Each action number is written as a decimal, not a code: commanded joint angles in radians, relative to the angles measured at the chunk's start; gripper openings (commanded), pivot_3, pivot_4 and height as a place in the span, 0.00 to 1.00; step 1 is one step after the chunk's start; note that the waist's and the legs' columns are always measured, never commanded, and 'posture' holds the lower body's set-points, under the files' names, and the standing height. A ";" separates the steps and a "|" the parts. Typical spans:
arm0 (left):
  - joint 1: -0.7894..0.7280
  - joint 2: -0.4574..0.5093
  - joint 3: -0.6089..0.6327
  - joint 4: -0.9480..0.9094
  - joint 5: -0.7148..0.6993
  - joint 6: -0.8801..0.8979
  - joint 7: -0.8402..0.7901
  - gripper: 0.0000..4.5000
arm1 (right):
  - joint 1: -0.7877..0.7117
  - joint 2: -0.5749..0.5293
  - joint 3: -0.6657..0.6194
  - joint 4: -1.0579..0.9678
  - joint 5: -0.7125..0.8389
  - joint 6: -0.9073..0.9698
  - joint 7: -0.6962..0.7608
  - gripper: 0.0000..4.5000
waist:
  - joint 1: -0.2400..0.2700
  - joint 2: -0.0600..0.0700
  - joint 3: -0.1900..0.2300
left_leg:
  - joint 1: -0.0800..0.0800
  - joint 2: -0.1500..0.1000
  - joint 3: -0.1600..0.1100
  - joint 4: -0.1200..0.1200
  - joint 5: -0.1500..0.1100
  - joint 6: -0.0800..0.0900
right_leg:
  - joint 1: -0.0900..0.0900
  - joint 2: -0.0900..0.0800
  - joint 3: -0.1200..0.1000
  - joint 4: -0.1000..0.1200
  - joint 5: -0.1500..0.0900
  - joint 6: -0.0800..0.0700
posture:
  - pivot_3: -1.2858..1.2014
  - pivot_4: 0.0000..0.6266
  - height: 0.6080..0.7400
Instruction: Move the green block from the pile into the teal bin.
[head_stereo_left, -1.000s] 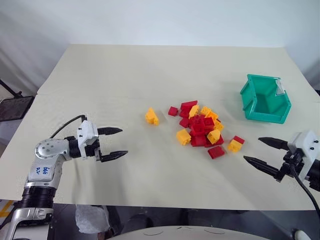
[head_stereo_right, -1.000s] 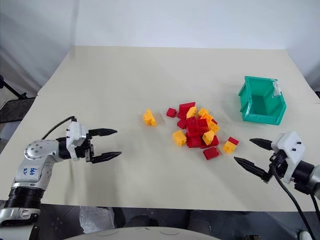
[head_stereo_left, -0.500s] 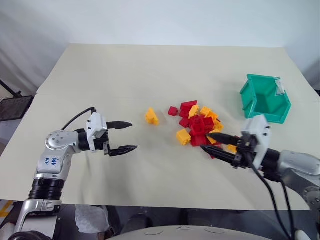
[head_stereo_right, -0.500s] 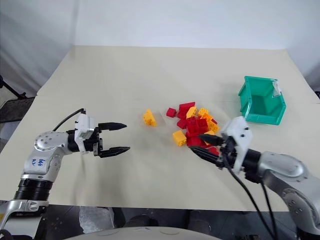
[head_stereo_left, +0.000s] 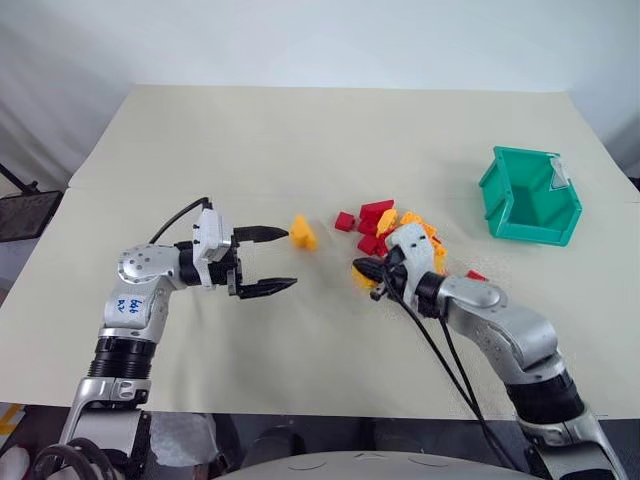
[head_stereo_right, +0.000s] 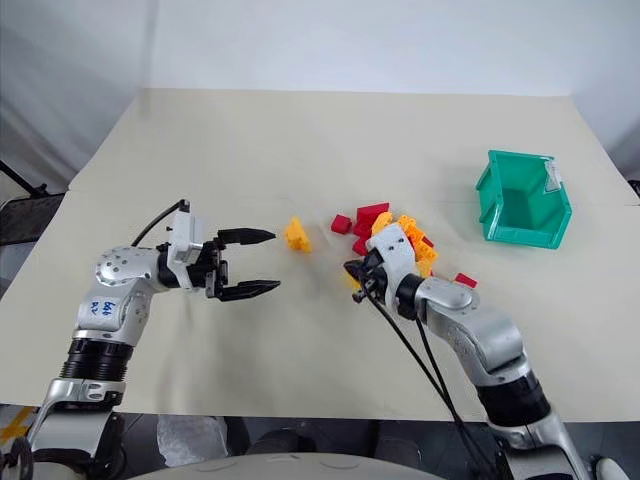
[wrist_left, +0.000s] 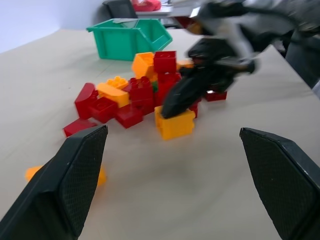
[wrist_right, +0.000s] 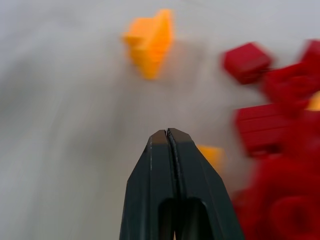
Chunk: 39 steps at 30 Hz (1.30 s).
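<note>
Much of the pile (head_stereo_left: 405, 240) is covered by the right arm (head_stereo_left: 480, 310) in the head views. Whether the green block lies in it cannot be told. In the right wrist view the bricks (wrist_right: 272, 125) are blurred. The left fingers (wrist_left: 75, 180) are cut off by the left wrist picture's edge.

left gripper (head_stereo_left: 270, 261) jaws apart, right gripper (wrist_right: 167, 134) jaws together

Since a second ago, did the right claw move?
Yes. The right gripper, now shut, swept leftward from below the teal bin to the pile's near edge.
</note>
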 joint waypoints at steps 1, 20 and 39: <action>-0.013 -0.003 0.009 -0.006 -0.013 -0.016 -0.008 1.00 | -0.016 -0.014 -0.058 0.036 -0.044 -0.054 0.013 0.01 | 0.000 0.000 0.000 | -0.002 0.000 0.000 0.001 0.000 0.000 | -0.002 0.000 0.000 0.001 0.000 0.000 | 0.52 0.24 1.00; 0.013 -0.053 -0.003 0.000 -0.011 -0.054 -0.009 1.00 | 0.083 -0.216 -0.252 -0.092 -0.011 -0.036 0.217 0.01 | 0.002 0.000 0.000 | -0.005 0.001 0.008 0.002 0.000 0.000 | -0.006 0.001 0.001 0.002 0.000 0.000 | 0.52 0.24 1.00; -0.014 -0.038 0.037 0.082 -0.029 -0.103 -0.069 1.00 | 0.359 -0.740 -0.669 -0.094 0.111 0.089 0.679 0.99 | 0.003 -0.002 0.001 | -0.005 0.001 0.007 0.010 0.000 0.001 | -0.004 -0.002 0.002 0.008 0.001 0.000 | 0.52 0.24 1.00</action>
